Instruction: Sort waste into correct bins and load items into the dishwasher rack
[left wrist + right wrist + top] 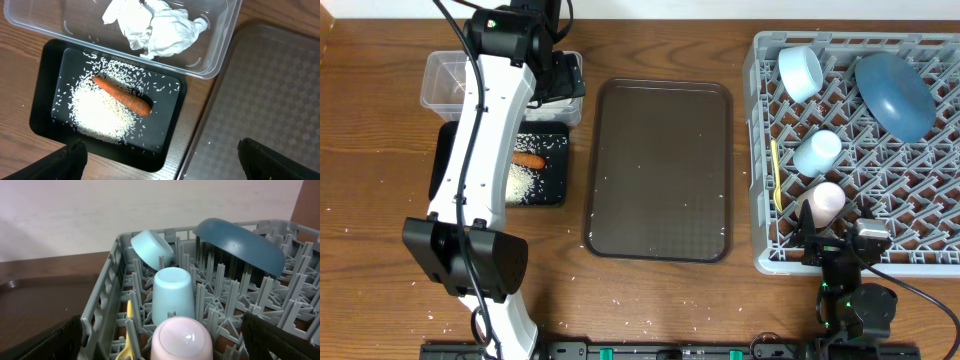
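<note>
In the left wrist view, crumpled white tissues (155, 27) lie in the clear tub (222, 47). The black tray (44, 117) holds loose rice (100, 114) and an orange carrot (122, 95). My left gripper (160, 152) hangs above them, open and empty. In the rack (760, 120) are the pale bowl (800, 72), blue bowl (895, 95), light blue cup (817, 152), pink cup (828, 200) and yellow spoon (775, 175). My right gripper (162, 335) is open and empty, above the rack's near edge by the pink cup (182, 340). No wrapper shows.
The dark-brown serving tray (660, 170) lies between the bins and the rack, with a few rice grains on it. More grains are scattered on the wooden table (380, 200). My left arm (485, 150) stretches over the black tray (555, 165).
</note>
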Available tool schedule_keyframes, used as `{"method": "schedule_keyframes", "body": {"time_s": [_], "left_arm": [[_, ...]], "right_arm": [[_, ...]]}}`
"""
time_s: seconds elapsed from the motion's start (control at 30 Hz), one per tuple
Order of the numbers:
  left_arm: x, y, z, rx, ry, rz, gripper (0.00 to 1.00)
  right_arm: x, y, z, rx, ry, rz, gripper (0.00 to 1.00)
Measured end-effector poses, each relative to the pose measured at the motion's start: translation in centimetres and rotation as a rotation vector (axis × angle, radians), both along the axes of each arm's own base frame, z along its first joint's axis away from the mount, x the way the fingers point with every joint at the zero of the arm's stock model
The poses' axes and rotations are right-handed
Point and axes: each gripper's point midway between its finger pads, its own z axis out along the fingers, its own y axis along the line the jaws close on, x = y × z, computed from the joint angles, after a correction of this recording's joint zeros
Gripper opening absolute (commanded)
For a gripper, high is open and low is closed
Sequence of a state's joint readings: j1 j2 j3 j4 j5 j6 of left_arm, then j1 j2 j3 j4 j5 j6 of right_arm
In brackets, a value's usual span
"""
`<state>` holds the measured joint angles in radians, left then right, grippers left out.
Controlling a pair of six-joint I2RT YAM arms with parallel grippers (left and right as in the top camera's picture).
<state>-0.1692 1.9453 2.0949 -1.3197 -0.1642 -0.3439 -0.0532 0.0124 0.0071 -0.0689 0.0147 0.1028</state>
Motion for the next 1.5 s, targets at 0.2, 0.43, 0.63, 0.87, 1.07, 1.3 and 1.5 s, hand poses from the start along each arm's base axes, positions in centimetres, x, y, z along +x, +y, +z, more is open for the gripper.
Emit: {"method": "schedule_keyframes", "body": {"time_s": [0.2, 0.43, 0.63, 0.87, 1.07, 1.3, 1.5], "left_arm": [[0.0, 0.0, 0.0, 0.0, 0.0, -0.001, 0.98], [0.0, -0.2, 0.1, 0.001, -0.004, -0.008, 0.98], [3.1, -2.2, 5.4, -0.058, -0.295, -0.05, 0.98], [1.0, -3.8, 12.2, -0.072, -0.62, -0.184, 0.98], [-1.8, -2.0, 9.2, -0.064, -0.817, -0.185, 0.99], [-8.0, 0.6, 2.4, -0.058, -0.964, -0.149, 0.99], [-13.0, 3.4, -2.7, -0.046, -1.05, -0.076, 0.99]], "right_arm": [[0.0, 0.0, 0.0, 0.0, 0.0, 0.0, 0.99], [0.0, 0.0, 0.0, 0.0, 0.0, 0.0, 0.99], [0.0, 0.0, 0.0, 0.0, 0.0, 0.0, 0.99], [0.0, 0.0, 0.0, 0.0, 0.001, 0.0, 0.99], [0.0, 0.0, 0.0, 0.001, -0.001, 0.0, 0.99], [0.0, 0.0, 0.0, 0.003, -0.001, 0.0, 0.99], [0.0, 0.0, 0.0, 0.003, -0.001, 0.0, 0.99]]}}
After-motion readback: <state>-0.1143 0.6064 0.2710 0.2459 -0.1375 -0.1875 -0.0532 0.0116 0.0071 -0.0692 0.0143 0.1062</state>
